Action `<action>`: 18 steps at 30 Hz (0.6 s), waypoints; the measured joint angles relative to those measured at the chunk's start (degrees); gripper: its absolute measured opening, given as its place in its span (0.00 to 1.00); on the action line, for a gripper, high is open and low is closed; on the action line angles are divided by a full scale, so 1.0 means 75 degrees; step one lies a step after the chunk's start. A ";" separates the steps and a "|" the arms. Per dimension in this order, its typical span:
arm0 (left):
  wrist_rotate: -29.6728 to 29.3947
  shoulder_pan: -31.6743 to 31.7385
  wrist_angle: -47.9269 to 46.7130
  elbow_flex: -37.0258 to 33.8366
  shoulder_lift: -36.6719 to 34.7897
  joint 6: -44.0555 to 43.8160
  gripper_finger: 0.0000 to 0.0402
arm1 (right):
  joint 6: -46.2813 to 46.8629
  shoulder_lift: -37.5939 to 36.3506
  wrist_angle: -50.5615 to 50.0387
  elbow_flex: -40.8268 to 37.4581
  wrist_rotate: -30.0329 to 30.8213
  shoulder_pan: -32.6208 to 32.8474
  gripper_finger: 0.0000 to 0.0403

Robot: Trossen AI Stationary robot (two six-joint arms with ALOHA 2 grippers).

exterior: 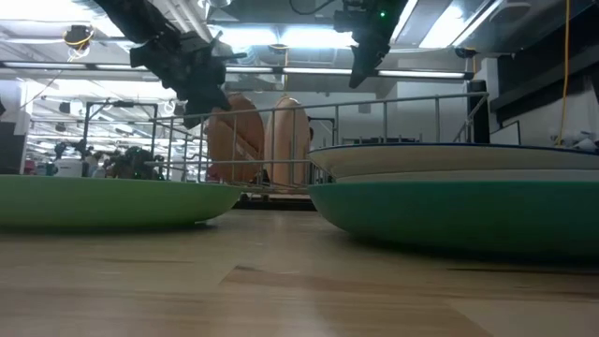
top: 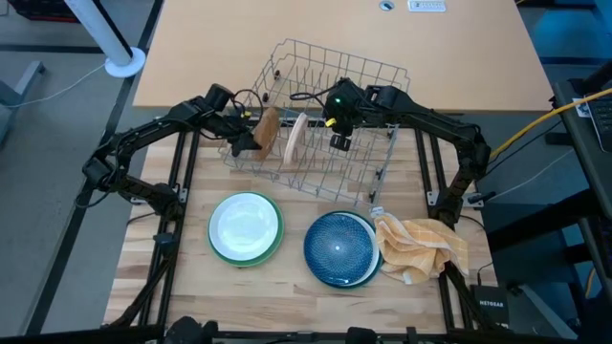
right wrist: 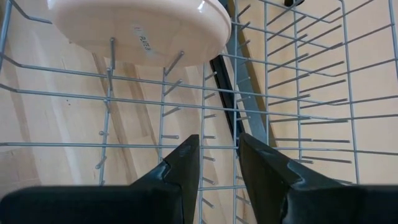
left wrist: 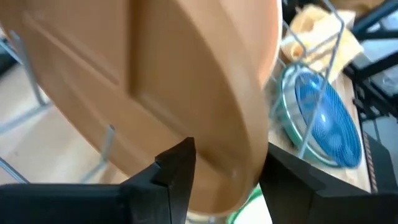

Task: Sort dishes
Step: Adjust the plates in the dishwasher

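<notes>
Pale wood planking forms the table (top: pixel 143 258), with a tan desk beyond it at twelve o'clock; a grey wire rack (top: pixel 316 129) sits just above the table's middle. Two small plates stand on edge in the rack's slots: a brown wooden plate (top: pixel 267 132) toward nine o'clock and, just beside it, a tan plate (top: pixel 296 139); these look like the sorted part of the job. The left gripper (top: pixel 247 129) is at the brown plate, its fingers (left wrist: pixel 177 171) spread either side of the rim with a gap showing, so it seems to be letting go rather than pinching; I judge this plate as just seated, though its rest in the slot is hidden. The right gripper (top: pixel 338 122) hangs over the rack's middle, toward three o'clock of the tan plate, fingers (right wrist: pixel 183 163) slightly apart and holding nothing.

Still on the table, nearer six o'clock: a white plate (top: pixel 245 222) nested in a green plate (top: pixel 218 250) at about seven o'clock, and a teal-blue plate (top: pixel 337 250) at about five, resting on what looks like a paler one, with a teal one beneath; a yellow checked cloth (top: pixel 421 247) lies against its three o'clock side. By that count, two dishes are racked and five are left; most of the rack's slots toward three o'clock stand free for them.
</notes>
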 joint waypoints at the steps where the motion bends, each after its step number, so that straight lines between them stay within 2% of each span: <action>1: -0.0009 0.0018 0.0175 0.0000 0.0000 -0.0139 0.38 | 0.0000 0.0000 0.0000 0.0000 0.0000 0.0000 0.29; 6: -0.0024 0.0022 0.0901 0.0000 0.0000 -0.0824 0.39 | 0.0000 0.0000 -0.0004 0.0000 0.0001 0.0000 0.29; 18: -0.0023 0.0352 0.0831 0.0000 -0.0024 -0.0859 0.39 | -0.0003 0.0000 -0.0017 0.0000 0.0003 0.0000 0.29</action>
